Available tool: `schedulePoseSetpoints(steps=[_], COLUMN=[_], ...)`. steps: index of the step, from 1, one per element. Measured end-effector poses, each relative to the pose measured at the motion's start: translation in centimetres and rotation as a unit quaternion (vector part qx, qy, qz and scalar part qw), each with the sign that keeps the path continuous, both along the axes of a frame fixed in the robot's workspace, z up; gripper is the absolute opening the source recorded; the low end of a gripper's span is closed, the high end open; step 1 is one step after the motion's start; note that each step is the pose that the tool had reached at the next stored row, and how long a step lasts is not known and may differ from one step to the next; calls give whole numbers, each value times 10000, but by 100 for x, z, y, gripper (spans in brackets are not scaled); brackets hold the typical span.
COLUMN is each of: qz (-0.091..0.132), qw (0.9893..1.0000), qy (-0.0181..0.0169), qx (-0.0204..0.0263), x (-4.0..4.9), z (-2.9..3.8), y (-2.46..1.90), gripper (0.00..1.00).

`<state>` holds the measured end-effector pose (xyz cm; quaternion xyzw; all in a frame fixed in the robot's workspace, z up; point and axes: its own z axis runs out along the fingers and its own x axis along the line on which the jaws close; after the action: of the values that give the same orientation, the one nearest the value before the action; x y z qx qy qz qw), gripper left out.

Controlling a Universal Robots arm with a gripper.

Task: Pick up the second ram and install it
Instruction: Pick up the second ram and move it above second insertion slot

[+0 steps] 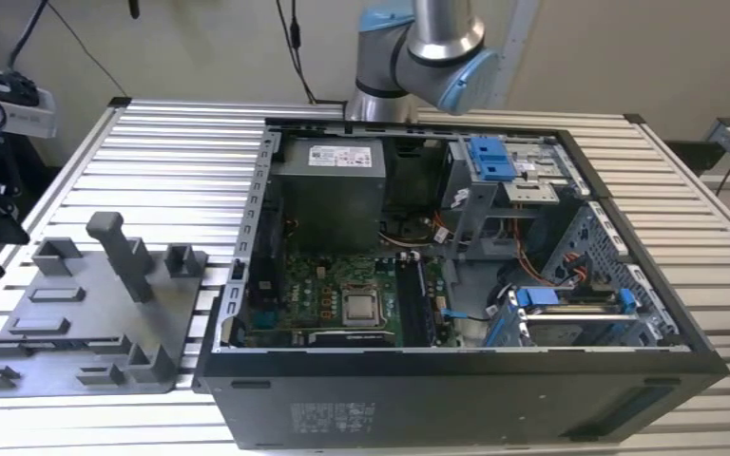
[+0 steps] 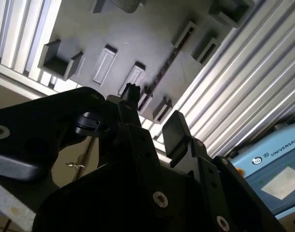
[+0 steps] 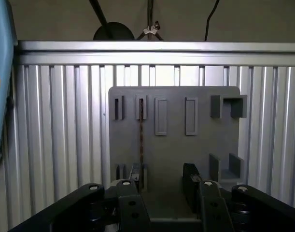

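Black gripper [image 3: 162, 186] closest to the lens in the first wrist view, fingers [image 3: 191, 176] partly open, nothing clamped between them, only bare grey tray [image 3: 174, 150] visible through the gap. Poised over that tray and apart from it; well above it.

Second ram [image 3: 140, 135] standing on edge in a narrow slot of the tray, seen as a thin dark line running toward one finger rather than through the middle of the gap. Untouched by either finger, as far as visible. In the second wrist view, second ram [image 2: 162, 70] traceable as a dark strip beyond the fingertips.

In the exterior view, tray [image 1: 182, 313] lying on the ribbed metal table [image 1: 175, 142] at the exterior view's left, about eight o'clock from the open computer case [image 1: 467, 389]. Green motherboard [image 1: 327, 280] flat on the case floor, silver chip [image 1: 362, 307] near its middle. Memory slots at roughly three o'clock of that chip, too dark to tell whether filled. Arm [image 1: 416, 43] rising at twelve o'clock behind the case.

Judged progress: early. Gripper placed over the tray with jaws parted. Grasp, lift, carry to the case and seating in a slot all not yet done.
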<state>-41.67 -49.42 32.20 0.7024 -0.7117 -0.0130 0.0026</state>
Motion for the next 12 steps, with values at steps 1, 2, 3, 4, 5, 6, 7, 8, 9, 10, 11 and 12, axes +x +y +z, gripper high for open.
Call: schedulePoseSetpoints(steps=[1,2,3,4,5,6,7,8,9,10,11,12], qz=[0,0,0,0,0,0,0,0,0,0,0,0], qw=[10000,10000,10000,10000,10000,10000,10000,10000,10000,10000,10000,10000], qy=[0,0,0,0,0,0,0,0,0,0,1,2], qx=[-1,0,0,0,0,0,-1,0,-1,0,-1,-1], x=[0,0,0,0,0,0,0,0,0,0,0,0], z=[-7,-15,-23,-33,-42,-54,-65,-77,-88,-96,-101,-106], y=[0,0,0,0,0,0,0,0,0,0,0,0], gripper=[48,48,48,48,48,48,48,48,48,48,48,48])
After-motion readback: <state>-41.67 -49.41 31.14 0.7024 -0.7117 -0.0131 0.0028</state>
